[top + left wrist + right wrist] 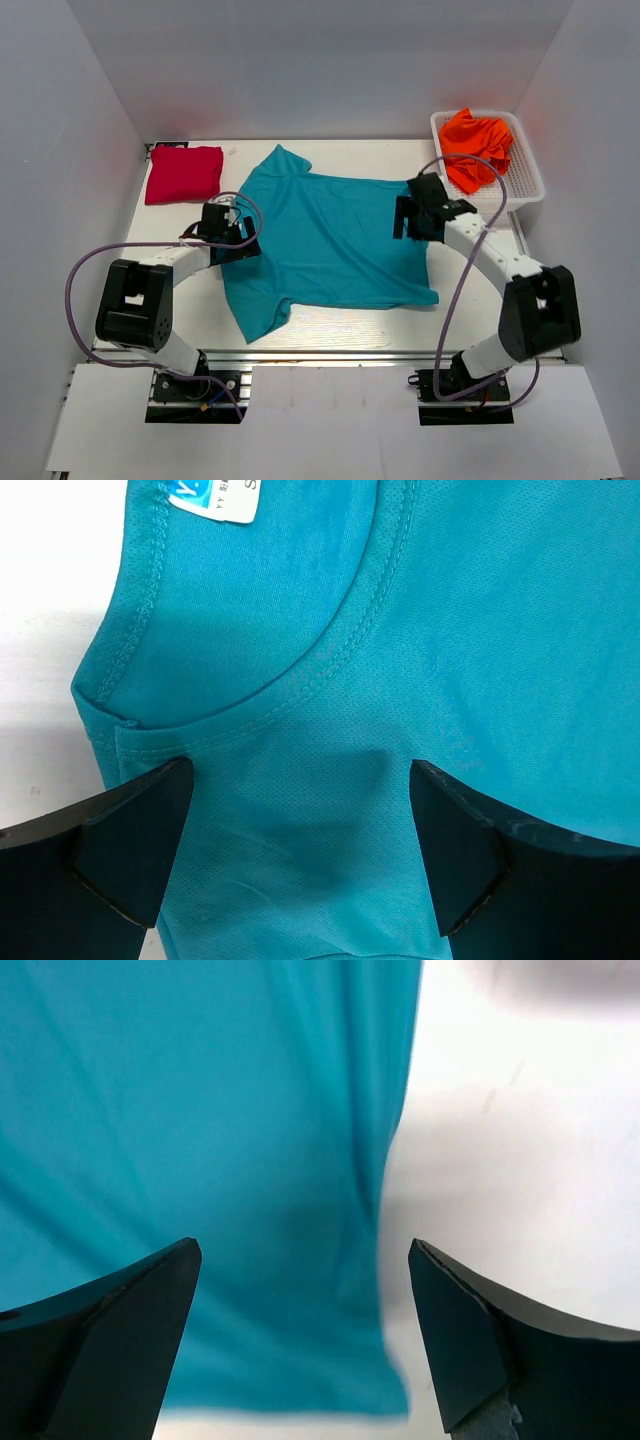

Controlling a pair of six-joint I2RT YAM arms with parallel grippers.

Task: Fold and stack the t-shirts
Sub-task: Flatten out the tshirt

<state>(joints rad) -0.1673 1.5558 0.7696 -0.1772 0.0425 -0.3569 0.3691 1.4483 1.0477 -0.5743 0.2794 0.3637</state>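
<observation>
A teal t-shirt [330,245] lies spread flat across the middle of the table, collar to the left. My left gripper [228,232] is open over its collar; the left wrist view shows the neckline [350,630] just beyond the open gripper [300,810]. My right gripper [412,215] is open over the shirt's right hem; the right wrist view shows the hem corner [370,1380] between the spread fingers of that gripper [305,1300]. A folded crimson t-shirt [184,173] lies at the back left. An orange t-shirt [476,146] is bunched in the basket.
A white mesh basket [528,185] stands at the back right corner, holding the orange shirt. White walls enclose the table on three sides. Each arm's cable loops beside it above the table.
</observation>
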